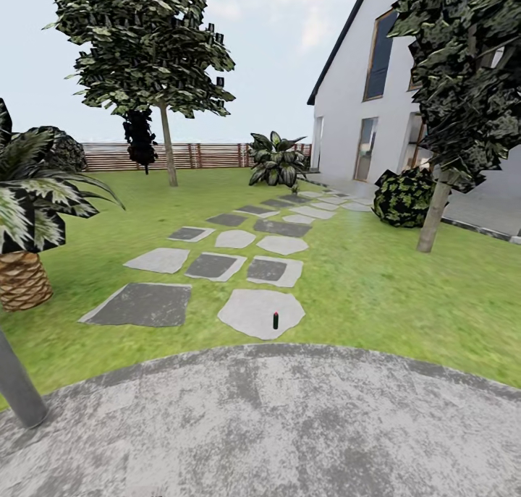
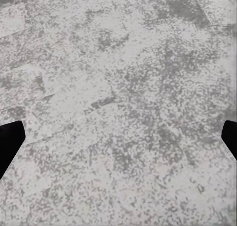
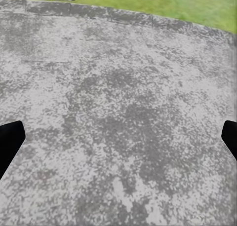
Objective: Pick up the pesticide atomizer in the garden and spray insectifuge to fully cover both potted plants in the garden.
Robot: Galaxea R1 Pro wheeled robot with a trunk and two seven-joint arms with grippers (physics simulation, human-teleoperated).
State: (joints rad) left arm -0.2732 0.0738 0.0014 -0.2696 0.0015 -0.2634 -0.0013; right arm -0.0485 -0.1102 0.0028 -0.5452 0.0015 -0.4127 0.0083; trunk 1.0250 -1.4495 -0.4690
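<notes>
The pesticide atomizer (image 1: 275, 320), a small dark bottle with a red bit on top, stands upright on the nearest pale stepping stone (image 1: 253, 310) in the garden lawn (image 1: 376, 280), just beyond the grey paved circle (image 1: 275, 425). My left gripper (image 2: 118, 142) is open over speckled grey paving, its dark fingertips (image 2: 10, 142) far apart with nothing between them. Over the same paving near the grass edge, my right gripper (image 3: 118, 144) is open and empty too. The potted plants are out of view.
A grey bollard post (image 1: 18, 385) leans at the near left beside a scaly palm (image 1: 25, 280). Trees stand at the left back (image 1: 168, 150) and right (image 1: 434, 218). A dark bush (image 1: 404, 197), a striped-leaf shrub (image 1: 276, 160), a white house (image 1: 347, 99) and a wooden fence (image 1: 202, 155) lie beyond.
</notes>
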